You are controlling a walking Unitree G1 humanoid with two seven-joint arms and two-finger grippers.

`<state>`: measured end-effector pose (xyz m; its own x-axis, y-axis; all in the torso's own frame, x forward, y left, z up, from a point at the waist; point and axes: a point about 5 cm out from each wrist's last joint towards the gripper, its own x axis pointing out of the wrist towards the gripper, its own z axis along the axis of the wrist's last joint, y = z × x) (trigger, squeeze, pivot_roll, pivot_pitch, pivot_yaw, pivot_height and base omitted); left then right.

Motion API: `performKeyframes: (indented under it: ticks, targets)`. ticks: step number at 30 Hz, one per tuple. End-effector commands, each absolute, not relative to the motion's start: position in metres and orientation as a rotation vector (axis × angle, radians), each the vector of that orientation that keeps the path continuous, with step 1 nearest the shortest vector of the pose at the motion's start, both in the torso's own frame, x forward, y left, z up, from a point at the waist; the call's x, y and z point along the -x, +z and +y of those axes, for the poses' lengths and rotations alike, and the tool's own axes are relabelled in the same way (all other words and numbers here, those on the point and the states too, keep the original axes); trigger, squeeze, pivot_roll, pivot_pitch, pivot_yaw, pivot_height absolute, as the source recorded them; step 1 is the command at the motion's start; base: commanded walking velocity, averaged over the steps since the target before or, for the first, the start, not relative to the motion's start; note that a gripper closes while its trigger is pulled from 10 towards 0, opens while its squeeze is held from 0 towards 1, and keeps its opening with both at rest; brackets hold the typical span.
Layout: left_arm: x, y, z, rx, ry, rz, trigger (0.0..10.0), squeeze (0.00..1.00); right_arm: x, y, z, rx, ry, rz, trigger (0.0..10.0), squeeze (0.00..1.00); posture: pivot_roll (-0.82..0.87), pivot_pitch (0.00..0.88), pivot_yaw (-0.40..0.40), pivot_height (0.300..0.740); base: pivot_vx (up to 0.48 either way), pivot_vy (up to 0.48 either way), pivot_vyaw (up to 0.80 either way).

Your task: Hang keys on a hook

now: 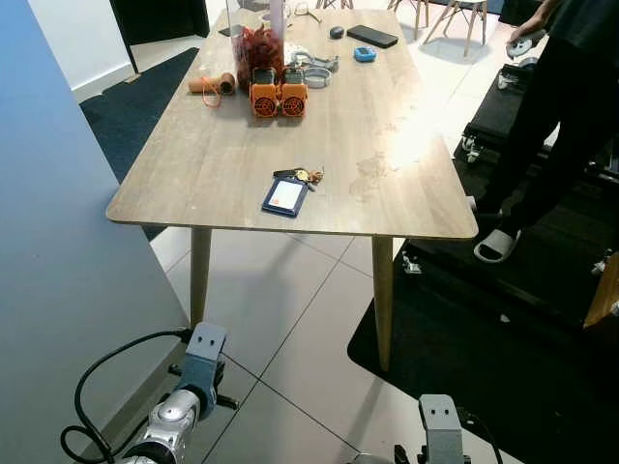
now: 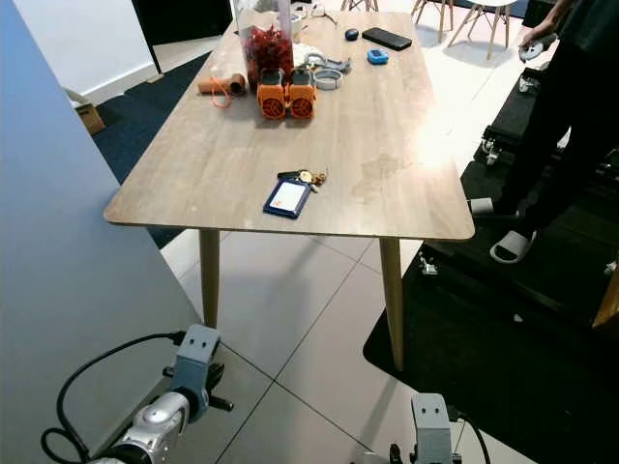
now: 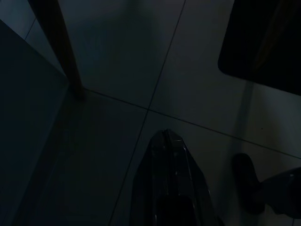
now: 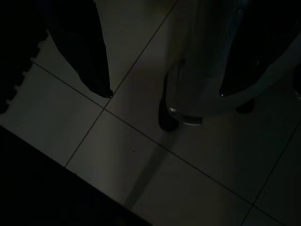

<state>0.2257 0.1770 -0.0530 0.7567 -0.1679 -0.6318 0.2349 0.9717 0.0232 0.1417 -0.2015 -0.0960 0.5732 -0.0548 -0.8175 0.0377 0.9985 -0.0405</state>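
From the left eye, the keys (image 1: pixel 306 176) lie on the wooden table (image 1: pixel 406 208) near its front edge, touching a blue card holder (image 1: pixel 285 196) they seem attached to; nothing has picked them up, and no hook can be made out. Further back stand two orange gadgets (image 1: pixel 279 97) and a phone (image 1: pixel 372 36), and a person (image 1: pixel 566 106) stands beside the table's right side. Both arms hang low over the tiled floor, likely idle while the robot approaches. In the left wrist view, the left gripper (image 3: pixel 165 141) has its fingers pressed together, holding nothing. In the right wrist view, the right gripper (image 4: pixel 164 94) hangs spread wide and empty above the tiles.
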Motion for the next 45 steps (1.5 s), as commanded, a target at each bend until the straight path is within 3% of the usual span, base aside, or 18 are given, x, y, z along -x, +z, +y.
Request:
performKeyframes:
  ticks: [1,39,45]
  targets:
    - [-0.221,-0.057,0.175,-0.095,-0.216,0.696,10.0,0.0,-0.138,-0.098,-0.202,0.027,-0.054,0.977,10.0,0.0,0.05,0.063,0.007,0.74,0.0,0.0,0.0]
    - [-0.219,-0.057,0.182,-0.041,-0.162,0.69,10.0,0.0,-0.154,-0.092,-0.198,-0.022,-0.072,0.938,10.0,0.0,0.07,0.073,-0.016,0.74,0.0,0.0,0.0]
    - [-0.22,-0.056,0.181,-0.037,-0.166,0.687,10.0,0.0,-0.153,-0.093,-0.198,-0.022,-0.071,0.94,10.0,0.0,0.06,0.07,-0.015,0.74,-0.266,0.0,0.0]
